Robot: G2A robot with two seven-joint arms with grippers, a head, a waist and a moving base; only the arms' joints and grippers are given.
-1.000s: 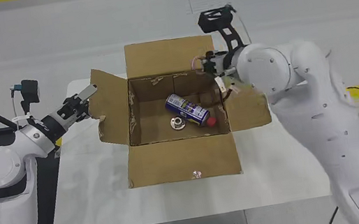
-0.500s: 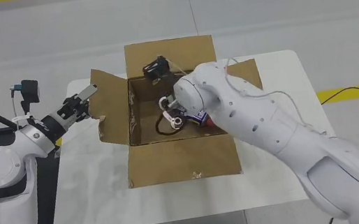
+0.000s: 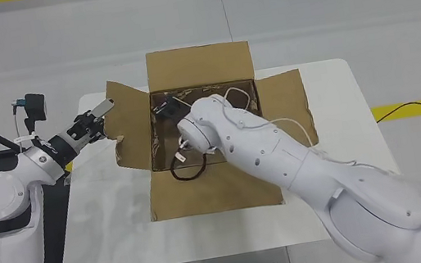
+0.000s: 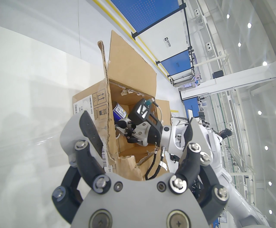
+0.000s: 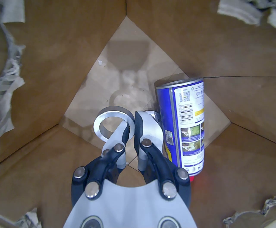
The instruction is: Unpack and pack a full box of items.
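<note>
Box (image 3: 211, 188): matt brown corrugated cardboard, flap edges torn and rough. Ring (image 5: 114, 109): bare silvery metal, dull brushed finish. Spray can (image 5: 183, 127): glossy printed blue skin, red plastic cap. Right gripper (image 5: 132, 127): smooth pale shell, matt black pads (image 5: 138, 129). Table (image 3: 126, 228): smooth white, faintly reflective.

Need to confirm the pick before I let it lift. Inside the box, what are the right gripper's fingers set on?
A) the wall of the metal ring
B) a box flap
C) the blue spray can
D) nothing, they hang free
A: the right gripper has one finger inside the metal ring and one outside, pinching its wall. The spray can lies alongside, outside the fingers.
</note>
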